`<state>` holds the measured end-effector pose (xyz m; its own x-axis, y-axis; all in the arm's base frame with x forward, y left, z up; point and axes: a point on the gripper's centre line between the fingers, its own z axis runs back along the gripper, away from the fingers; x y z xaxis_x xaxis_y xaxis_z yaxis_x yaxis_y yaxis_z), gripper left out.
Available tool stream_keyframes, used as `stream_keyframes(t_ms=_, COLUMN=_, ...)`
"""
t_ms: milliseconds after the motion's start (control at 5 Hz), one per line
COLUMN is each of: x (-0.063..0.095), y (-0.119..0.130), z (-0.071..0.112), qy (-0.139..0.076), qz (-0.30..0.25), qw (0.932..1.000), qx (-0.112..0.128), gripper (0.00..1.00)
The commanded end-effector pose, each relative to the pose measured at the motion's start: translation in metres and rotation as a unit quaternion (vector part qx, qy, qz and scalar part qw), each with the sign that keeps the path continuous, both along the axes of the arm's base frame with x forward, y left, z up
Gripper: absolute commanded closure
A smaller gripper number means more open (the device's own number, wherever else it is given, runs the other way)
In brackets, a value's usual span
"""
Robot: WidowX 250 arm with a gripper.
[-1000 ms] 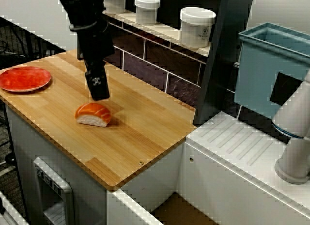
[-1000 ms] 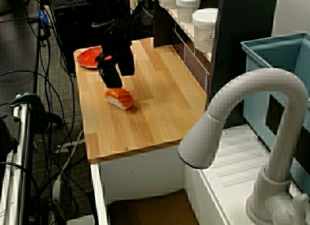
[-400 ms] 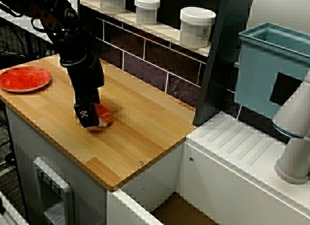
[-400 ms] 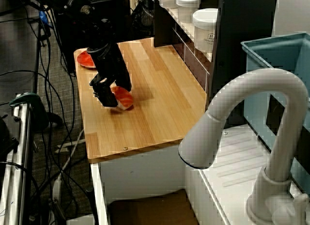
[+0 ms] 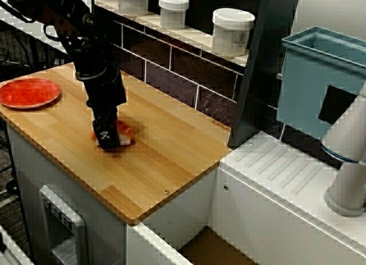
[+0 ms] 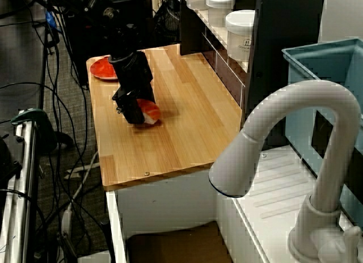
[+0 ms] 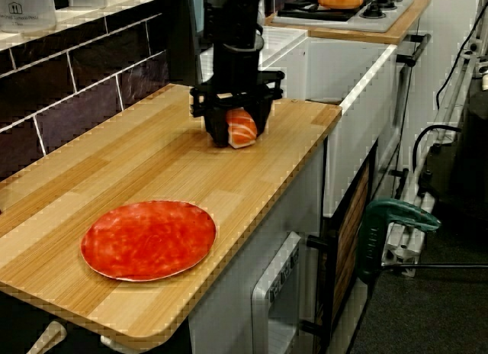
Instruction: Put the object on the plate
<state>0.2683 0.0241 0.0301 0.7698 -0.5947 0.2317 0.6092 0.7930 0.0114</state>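
Your gripper stands straight down over the wooden countertop, its two black fingers set on either side of the salmon nigiri with the jaws around it. The fingers appear to touch its sides, though you cannot tell from these views whether the piece is firmly clamped. The sushi sits low between the fingertips, at or just above the board (contact with the wood is hidden by the fingers). Its orange striped top faces upward. The long axis seems to run roughly along the length of the board, one end showing between the fingers toward the red plate; the other views show too little to confirm this. That plate lies flat, well apart from the gripper, near the board's far end. Beyond the gripper, white lidded jars stand on the tiled ledge.
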Motion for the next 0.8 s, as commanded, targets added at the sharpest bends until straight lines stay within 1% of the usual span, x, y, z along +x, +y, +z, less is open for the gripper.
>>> stream_keyframes(t_ms=0, x=0.028, y=0.032, z=0.068, qy=-0.019, qz=0.064, qw=0.9975, qx=-0.022, gripper=1.00)
stream_keyframes(t_ms=200, x=0.037, y=0.061, z=0.081, qy=-0.053, qz=0.143, qw=0.9882, qx=0.014, gripper=1.00)
stream_keyframes(t_ms=400, x=0.030, y=0.091, z=0.083, qy=-0.093, qz=0.190, qw=0.9759, qx=0.054, gripper=1.00)
stream_keyframes(t_ms=600, x=0.020, y=0.129, z=0.081, qy=-0.107, qz=0.223, qw=0.9669, qx=0.062, gripper=1.00)
